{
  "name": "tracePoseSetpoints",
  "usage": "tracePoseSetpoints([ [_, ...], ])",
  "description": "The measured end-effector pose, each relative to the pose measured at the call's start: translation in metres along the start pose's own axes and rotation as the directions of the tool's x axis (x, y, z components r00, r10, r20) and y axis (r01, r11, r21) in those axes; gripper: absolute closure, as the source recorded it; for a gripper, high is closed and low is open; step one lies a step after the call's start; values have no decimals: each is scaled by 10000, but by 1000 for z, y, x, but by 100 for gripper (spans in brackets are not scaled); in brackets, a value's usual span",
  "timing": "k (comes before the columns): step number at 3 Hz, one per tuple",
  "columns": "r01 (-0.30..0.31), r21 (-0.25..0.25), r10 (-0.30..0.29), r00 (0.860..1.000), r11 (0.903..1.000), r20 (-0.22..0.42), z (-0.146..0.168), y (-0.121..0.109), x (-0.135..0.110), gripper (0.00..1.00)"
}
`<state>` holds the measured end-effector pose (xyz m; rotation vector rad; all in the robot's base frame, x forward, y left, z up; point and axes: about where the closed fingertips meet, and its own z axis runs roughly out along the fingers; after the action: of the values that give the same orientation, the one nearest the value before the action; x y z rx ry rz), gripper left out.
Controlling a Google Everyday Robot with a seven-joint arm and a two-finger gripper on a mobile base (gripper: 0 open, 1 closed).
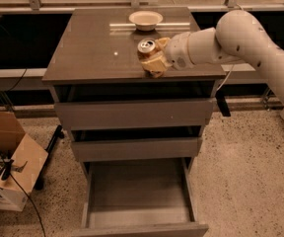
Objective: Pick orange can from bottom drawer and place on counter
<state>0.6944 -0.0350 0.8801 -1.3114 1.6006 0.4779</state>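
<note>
Fingers (154, 63), shiny can (146, 46) over glossy counter (92, 53)

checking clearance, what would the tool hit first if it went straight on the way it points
Likely nothing: the tool, holding the orange can over the counter, points left in the picture across bare top; the white bowl sits off that line.

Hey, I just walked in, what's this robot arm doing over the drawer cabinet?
The robot's arm reaches in from the right, and its gripper is closed around the orange can just above the counter, near the front edge. Whether the can already rests on the surface is hard to tell. The bottom drawer stands pulled open below. A white bowl sits at the back of the counter, apart from the can.
</note>
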Motion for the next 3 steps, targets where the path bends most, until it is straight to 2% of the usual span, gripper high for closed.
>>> tracePoseSetpoints([
  [1, -917, 152, 906, 9939, 9957, 621, 9, -19, 4, 82],
  [2, -1510, 367, 1456, 9819, 9879, 1210, 16, -40, 1, 58],
  [3, -1529, 341, 1476, 9811, 9876, 1248, 18, -40, 0, 34],
])
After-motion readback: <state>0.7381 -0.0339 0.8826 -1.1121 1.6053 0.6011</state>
